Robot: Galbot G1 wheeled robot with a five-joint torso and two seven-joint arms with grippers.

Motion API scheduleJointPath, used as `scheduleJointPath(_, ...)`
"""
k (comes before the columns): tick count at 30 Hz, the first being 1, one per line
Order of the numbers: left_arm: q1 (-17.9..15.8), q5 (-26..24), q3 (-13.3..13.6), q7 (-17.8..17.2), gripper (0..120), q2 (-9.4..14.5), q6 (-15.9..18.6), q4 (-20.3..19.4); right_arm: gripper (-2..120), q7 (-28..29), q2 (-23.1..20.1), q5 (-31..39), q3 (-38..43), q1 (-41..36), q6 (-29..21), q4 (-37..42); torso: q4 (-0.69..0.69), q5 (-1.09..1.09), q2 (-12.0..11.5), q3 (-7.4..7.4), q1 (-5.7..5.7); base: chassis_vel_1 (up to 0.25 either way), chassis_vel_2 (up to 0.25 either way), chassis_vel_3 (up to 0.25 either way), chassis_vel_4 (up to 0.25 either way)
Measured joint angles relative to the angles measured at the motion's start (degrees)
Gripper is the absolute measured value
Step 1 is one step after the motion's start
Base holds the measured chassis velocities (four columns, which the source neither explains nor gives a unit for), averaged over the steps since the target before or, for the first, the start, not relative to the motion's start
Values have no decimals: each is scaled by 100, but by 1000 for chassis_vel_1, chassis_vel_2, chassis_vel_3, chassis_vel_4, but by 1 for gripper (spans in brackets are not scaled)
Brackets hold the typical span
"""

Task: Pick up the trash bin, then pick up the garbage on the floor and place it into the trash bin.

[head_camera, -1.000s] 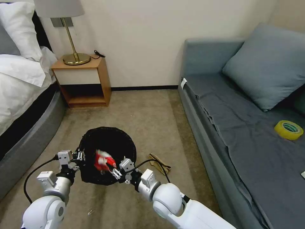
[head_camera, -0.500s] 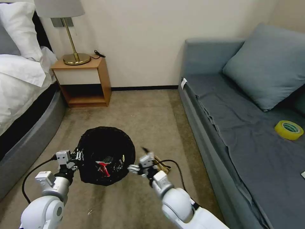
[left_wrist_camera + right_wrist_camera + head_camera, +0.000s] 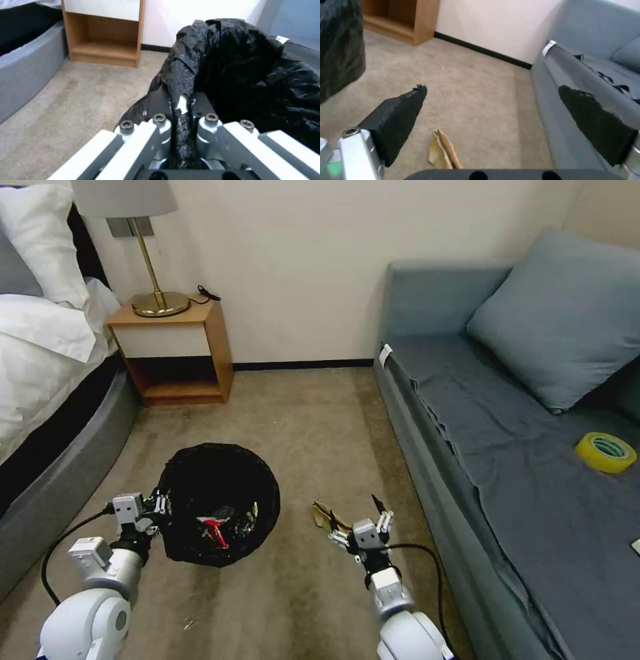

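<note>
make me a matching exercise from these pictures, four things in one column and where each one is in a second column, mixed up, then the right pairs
Things
1. round black mesh trash bin lined with a black plastic bag
2. red-and-white packet
3. crumpled tan paper
4. yellow tape roll

Places
A. on the grey sofa
B. on the carpet just ahead of the open right gripper
C. held at its rim by the shut left gripper
D. lying inside the bin

Pairs: 1-C, 2-D, 3-B, 4-A
</note>
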Motion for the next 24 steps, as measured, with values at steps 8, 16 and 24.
scheduleJointPath(8, 10, 42, 23, -6, 4, -44, -17, -16, 100, -37, 58, -135, 32, -154, 120, 39, 0, 0, 0, 0, 0, 0, 0, 0, 0)
scheduleJointPath(16, 46, 27, -35, 4, 4, -50, -37, -32, 100, -103, 33, -18, -52, -90, -20, 101, 0, 0, 0, 0, 0, 0, 0, 0, 0)
scheduleJointPath(24, 29, -40, -115, 16, 4, -29, -48, -8, 100, -227, 19, -20, -102, -44, -62, 106, 1, 0, 0, 0, 0, 0, 0, 0, 0)
